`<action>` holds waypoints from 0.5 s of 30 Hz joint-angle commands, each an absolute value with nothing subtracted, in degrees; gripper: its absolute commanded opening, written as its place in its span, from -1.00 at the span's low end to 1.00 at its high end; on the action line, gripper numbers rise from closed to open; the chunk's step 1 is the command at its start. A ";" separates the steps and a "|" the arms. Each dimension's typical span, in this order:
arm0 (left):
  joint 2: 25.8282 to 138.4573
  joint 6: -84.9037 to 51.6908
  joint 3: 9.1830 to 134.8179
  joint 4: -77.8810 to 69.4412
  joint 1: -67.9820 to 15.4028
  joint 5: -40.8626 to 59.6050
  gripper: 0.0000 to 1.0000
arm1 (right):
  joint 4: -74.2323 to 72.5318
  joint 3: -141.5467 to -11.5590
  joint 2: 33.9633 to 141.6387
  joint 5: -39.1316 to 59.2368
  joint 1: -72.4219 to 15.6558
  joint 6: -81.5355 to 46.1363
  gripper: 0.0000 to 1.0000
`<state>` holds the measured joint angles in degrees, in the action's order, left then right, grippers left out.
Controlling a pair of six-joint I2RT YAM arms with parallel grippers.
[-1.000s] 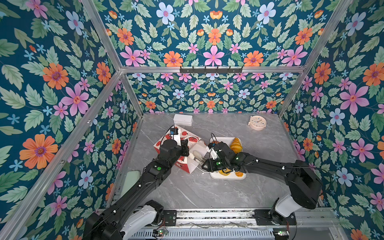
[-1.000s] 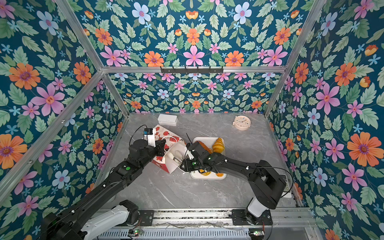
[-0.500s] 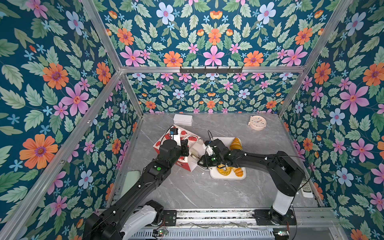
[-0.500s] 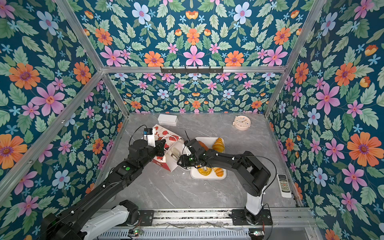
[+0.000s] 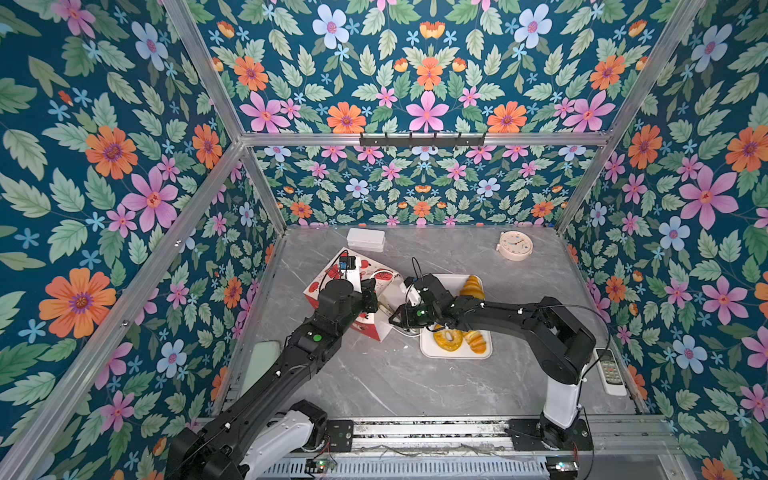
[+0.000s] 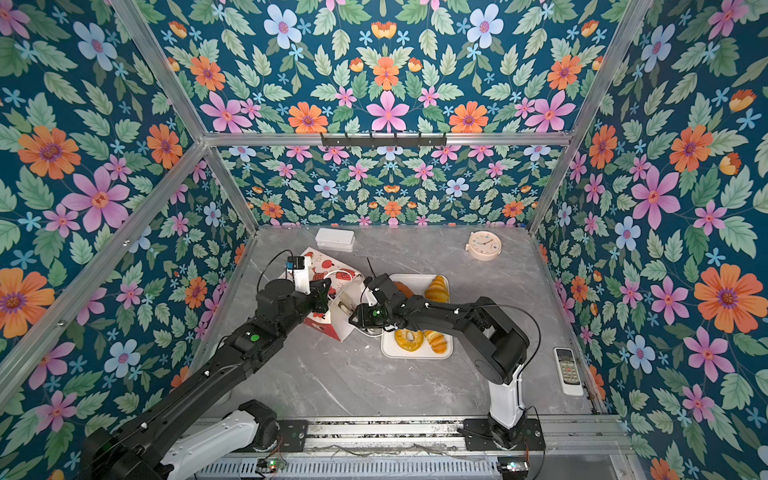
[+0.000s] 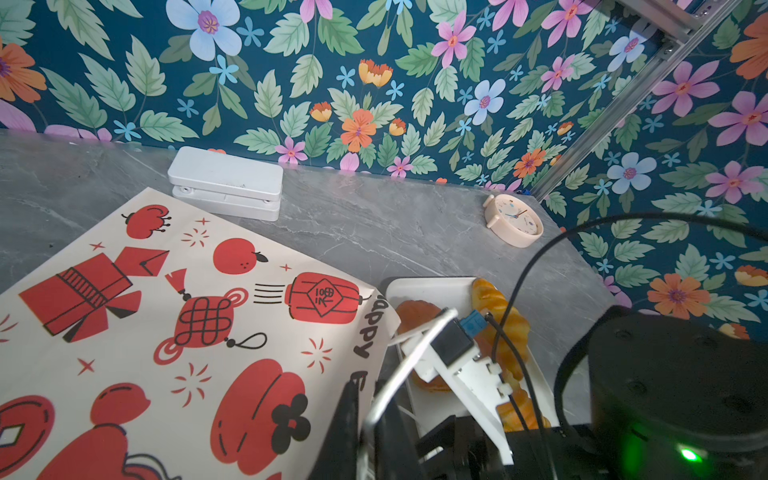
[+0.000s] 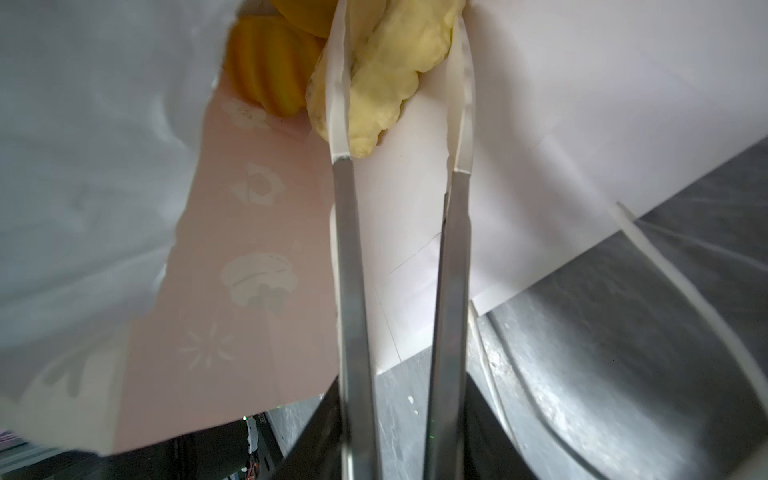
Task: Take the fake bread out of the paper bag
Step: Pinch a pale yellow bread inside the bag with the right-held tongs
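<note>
The red-and-white paper bag [image 5: 332, 274] [image 6: 322, 266] lies on its side, its mouth towards the white tray [image 5: 428, 353]. My left gripper [image 5: 376, 297] [image 7: 365, 395] is shut on the bag's white cord handle and holds the mouth up. My right gripper [image 5: 390, 316] [image 8: 399, 50] reaches inside the bag [image 8: 582, 104]. Its long fingers are closing around a pale yellow fake bread [image 8: 395, 70], with a fluted orange cake [image 8: 266, 70] beside it. On the tray lie a ring doughnut [image 5: 448, 338], a croissant [image 5: 476, 341], another croissant [image 5: 471, 286] and a brown pastry [image 6: 402, 287].
A white box [image 5: 365, 239] stands just behind the bag by the back wall. At the back right lies a cream clock [image 5: 514, 245]. A remote [image 5: 611, 370] lies along the right edge. The right arm stretches low over the tray.
My right gripper has moved left from above the tray into the bag's mouth, and its fingers have narrowed around the pale bread. The left gripper has kept its hold on the handle.
</note>
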<state>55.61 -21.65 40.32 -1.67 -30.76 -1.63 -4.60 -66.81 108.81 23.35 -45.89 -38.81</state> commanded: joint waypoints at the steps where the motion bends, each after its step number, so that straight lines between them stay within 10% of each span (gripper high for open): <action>1: 55.55 -21.54 40.32 -2.85 -30.67 -1.85 -0.78 | -7.73 -67.56 109.33 24.16 -45.88 -39.26 -0.26; 15: 56.03 -21.83 40.91 -2.97 -30.67 -3.05 -0.78 | -3.94 -60.32 99.62 22.94 -45.54 -37.84 -0.49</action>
<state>55.83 -22.04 40.34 -1.69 -30.76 -2.04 -3.36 -61.73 102.26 23.27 -45.52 -38.76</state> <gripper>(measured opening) 0.111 0.283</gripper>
